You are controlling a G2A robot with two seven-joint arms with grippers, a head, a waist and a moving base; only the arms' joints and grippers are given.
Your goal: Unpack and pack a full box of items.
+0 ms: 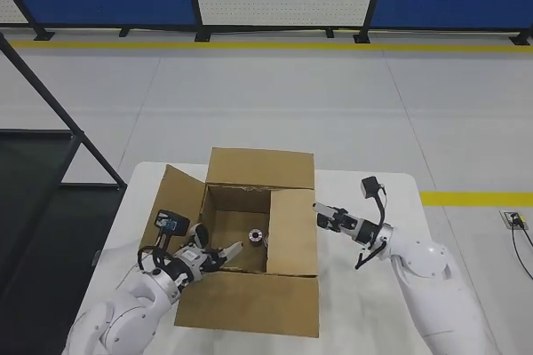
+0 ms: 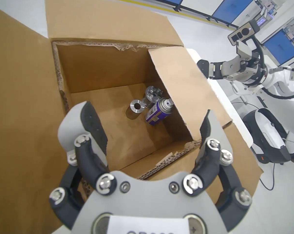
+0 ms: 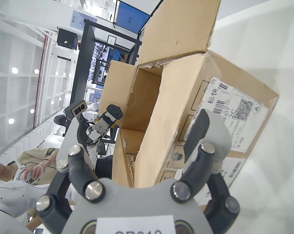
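L claw [image 2: 147,113], jaws apart, at box [image 2: 100,69]

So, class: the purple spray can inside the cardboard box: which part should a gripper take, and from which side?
Probably the spray can by its round body, mid-length, from above through the open box. It leans nozzle-up near a wall with metal parts close beside, so grip across its width.

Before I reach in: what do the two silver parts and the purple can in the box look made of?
Silver cylinder and hub: likely machined metal, bright with sharp glints. Purple can: probably painted metal, glossy, with a label and silvery top. Box: corrugated cardboard, fluted torn edges.
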